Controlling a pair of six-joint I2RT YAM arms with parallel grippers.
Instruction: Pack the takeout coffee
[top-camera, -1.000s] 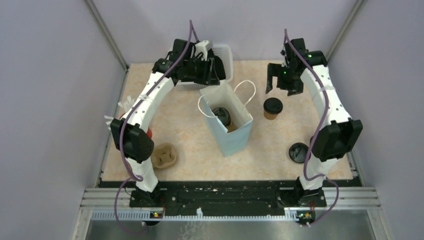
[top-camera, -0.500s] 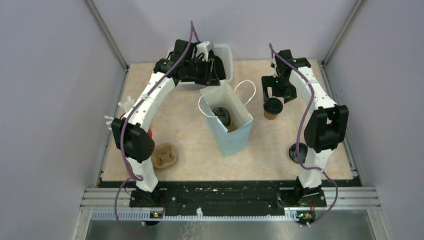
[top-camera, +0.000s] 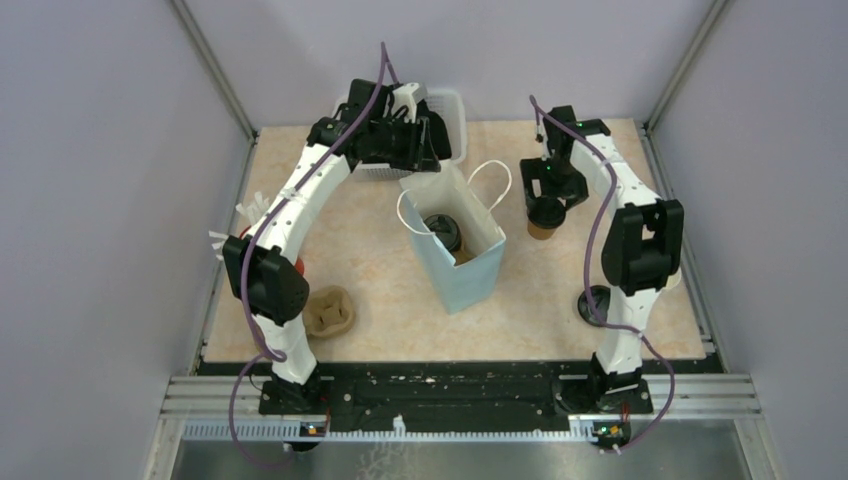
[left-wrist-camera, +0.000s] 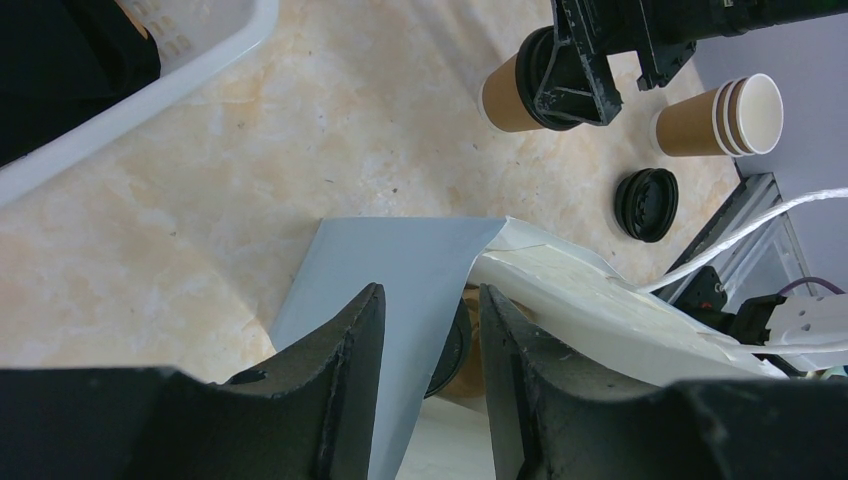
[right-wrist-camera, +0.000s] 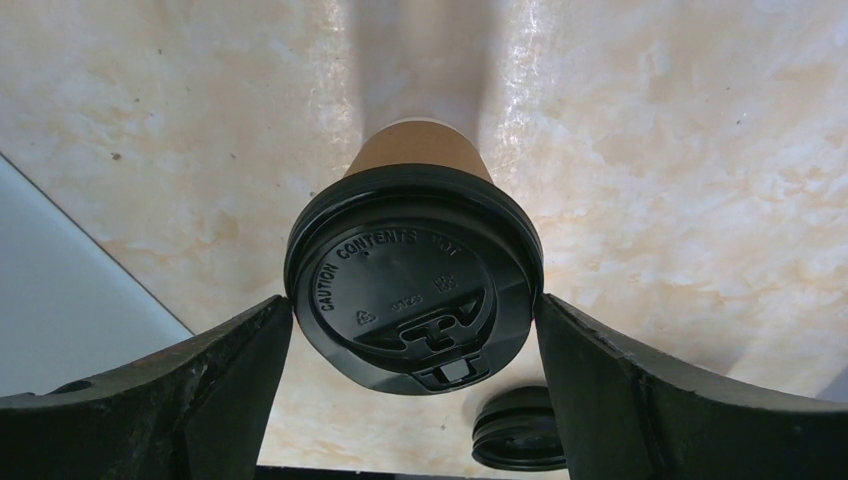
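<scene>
Takeout coffee (right-wrist-camera: 415, 290) — brown kraft cup, black lid

Bright, even light; soft shadows.

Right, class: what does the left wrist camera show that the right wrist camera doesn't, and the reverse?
Only the left wrist view: the white basket, a stack of empty cups, and the left gripper straddling the rim of the paper bag. Only the right wrist view: the lid lettering on the takeout coffee. Both: that cup flanked by the right gripper, the bag, and a loose black lid.
</scene>
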